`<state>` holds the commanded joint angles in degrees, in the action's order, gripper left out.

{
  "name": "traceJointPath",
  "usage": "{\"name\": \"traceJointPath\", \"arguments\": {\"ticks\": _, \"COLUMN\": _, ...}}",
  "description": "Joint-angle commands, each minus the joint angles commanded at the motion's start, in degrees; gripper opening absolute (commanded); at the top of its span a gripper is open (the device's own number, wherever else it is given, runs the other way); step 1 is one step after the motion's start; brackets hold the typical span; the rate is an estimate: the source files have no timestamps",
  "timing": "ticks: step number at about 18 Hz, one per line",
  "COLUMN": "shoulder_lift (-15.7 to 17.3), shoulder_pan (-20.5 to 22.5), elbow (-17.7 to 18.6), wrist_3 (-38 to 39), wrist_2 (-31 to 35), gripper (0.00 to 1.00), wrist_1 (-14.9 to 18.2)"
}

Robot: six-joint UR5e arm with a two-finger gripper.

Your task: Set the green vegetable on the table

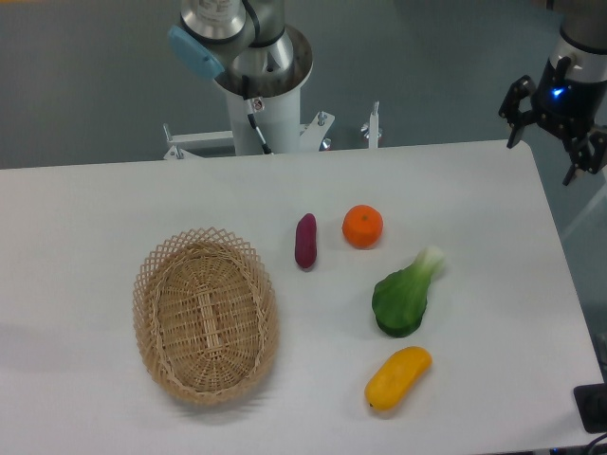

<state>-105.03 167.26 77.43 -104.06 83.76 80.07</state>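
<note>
Gripper [555, 133] spread, empty, off the worktop [114, 209] corner; green vegetable [406, 296] lies well below-left of it.

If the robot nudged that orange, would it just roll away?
Probably yes: the orange looks nearly round and sits on the smooth, flat table, so a sideways push would likely send it rolling. Its skin looks smooth, so fingers might slip unless they close across its middle. It looks firm rather than floppy.
</note>
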Motion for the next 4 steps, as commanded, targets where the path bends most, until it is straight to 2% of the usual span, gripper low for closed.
{"name": "traceJointPath", "arguments": {"ticks": 4, "shoulder_lift": 0.1, "shoulder_pan": -0.4, "elbow": 0.1, "wrist_3": 0.6, "wrist_2": -0.1, "gripper": 1.0, "wrist_1": -0.1}}
